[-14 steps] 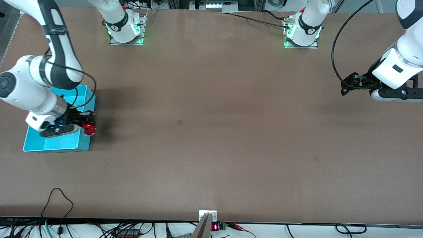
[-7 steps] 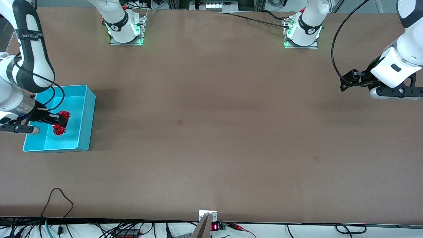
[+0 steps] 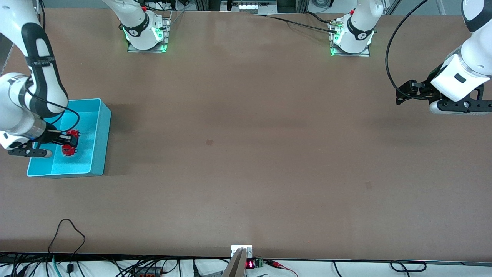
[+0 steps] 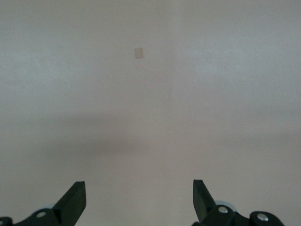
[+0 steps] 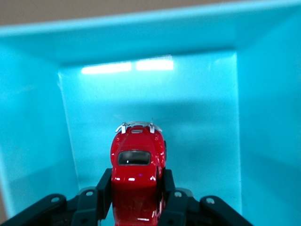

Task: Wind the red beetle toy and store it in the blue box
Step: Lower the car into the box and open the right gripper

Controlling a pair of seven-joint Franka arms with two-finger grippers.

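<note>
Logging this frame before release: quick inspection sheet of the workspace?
Surface: brown table, a few small marks.
Job's things: red beetle toy held inside the blue box, which sits at the right arm's end of the table; whether it touches the floor, cannot tell.
Clutter: nothing seen.
Grippers: right pincer shut on the toy; left pincer open, empty, waiting over bare table at the left arm's end.
Cables: black cable looping to the left arm; loose cables along the near edge.
Surroundings: arm bases lit green.
</note>
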